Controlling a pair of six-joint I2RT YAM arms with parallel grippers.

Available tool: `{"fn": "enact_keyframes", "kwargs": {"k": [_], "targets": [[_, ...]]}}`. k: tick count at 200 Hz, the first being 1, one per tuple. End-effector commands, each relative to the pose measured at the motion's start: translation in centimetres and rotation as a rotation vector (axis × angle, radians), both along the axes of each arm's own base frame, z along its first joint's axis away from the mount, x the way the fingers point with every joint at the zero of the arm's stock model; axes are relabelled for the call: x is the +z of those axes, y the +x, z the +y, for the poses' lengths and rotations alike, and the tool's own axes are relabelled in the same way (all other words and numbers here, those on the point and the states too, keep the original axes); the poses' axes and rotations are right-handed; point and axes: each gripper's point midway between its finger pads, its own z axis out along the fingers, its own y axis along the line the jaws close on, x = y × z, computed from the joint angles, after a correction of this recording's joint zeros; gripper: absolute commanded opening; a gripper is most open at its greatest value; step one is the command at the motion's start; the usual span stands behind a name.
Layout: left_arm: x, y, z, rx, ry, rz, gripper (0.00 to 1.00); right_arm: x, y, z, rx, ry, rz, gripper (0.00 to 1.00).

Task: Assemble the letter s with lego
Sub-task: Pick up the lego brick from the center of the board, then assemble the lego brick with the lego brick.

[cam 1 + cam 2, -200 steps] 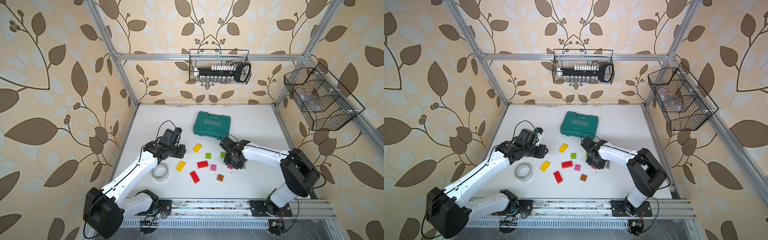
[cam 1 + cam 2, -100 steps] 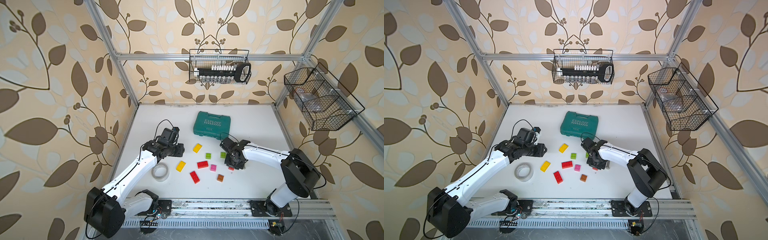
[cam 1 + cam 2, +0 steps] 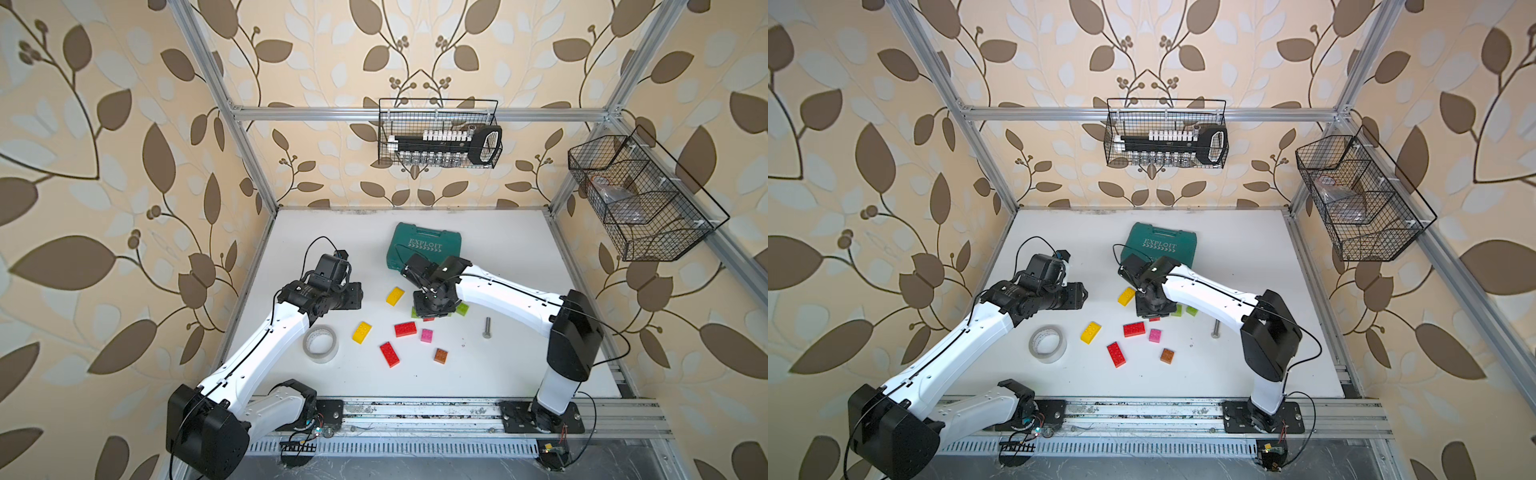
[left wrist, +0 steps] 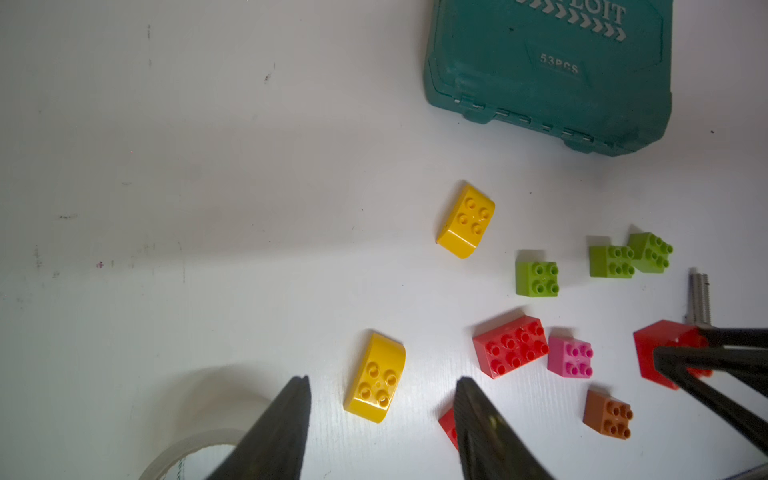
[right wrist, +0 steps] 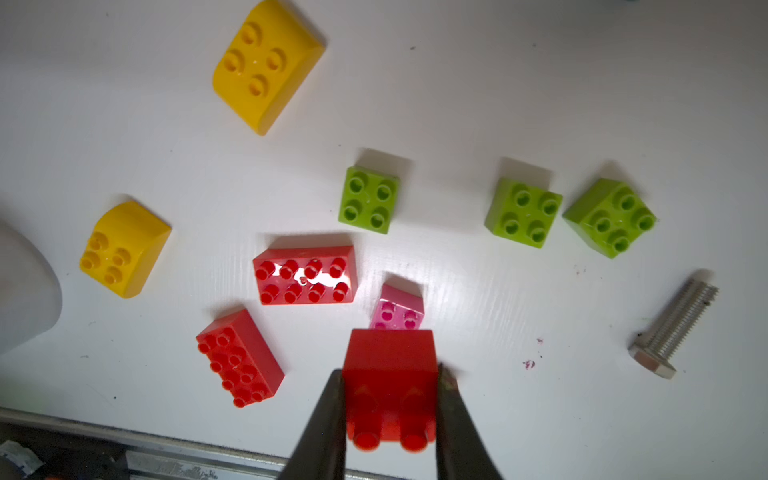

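Note:
My right gripper (image 5: 390, 374) is shut on a small red square brick (image 5: 390, 353), held tilted next to the pink brick (image 5: 399, 309). On the white table lie two yellow bricks (image 3: 395, 296) (image 3: 362, 332), two long red ones (image 3: 405, 329) (image 3: 390, 354), a brown one (image 3: 440, 355) and three green squares (image 5: 369, 199) (image 5: 523, 212) (image 5: 609, 216). My left gripper (image 4: 382, 381) stands open above the nearer yellow brick (image 4: 376, 378), holding nothing. In both top views the right wrist hides part of the green bricks.
A teal tool case (image 3: 424, 249) lies behind the bricks. A tape roll (image 3: 320, 344) sits by the left arm. A grey bolt (image 3: 486, 327) lies right of the bricks. Wire baskets (image 3: 440, 133) (image 3: 640, 199) hang on the back and right walls.
My right gripper has moved left across the table with the small red brick in it. The left arm has barely shifted.

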Motion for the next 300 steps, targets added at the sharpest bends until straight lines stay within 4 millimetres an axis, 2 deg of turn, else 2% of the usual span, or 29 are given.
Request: {"fn": "enact_keyframes", "kwargs": {"k": [1,52,156,189,232,300], "targets": [[1.9,0.4,1.7,0.089,0.013,-0.066,0.59,-1.4,-1.2,0.5,0.098,-0.092,0.073,0.00],[3.8,-0.2,4.2,0.179,0.060,-0.160,0.60,-4.2,-1.2,2.7,0.149,-0.056,0.118,0.00],[4.0,-0.3,4.6,0.196,0.067,-0.164,0.63,-6.7,-0.7,4.0,0.159,-0.036,0.133,0.00],[4.0,-0.3,4.8,0.200,0.070,-0.169,0.64,-6.9,-0.1,4.0,0.136,-0.028,0.114,0.00],[4.1,-0.2,4.8,0.201,0.073,-0.171,0.63,-7.4,-0.4,3.5,0.127,-0.041,0.123,0.00],[4.1,-0.2,4.9,0.203,0.073,-0.171,0.63,-7.6,-1.0,1.7,0.092,-0.080,0.125,0.00]]}}
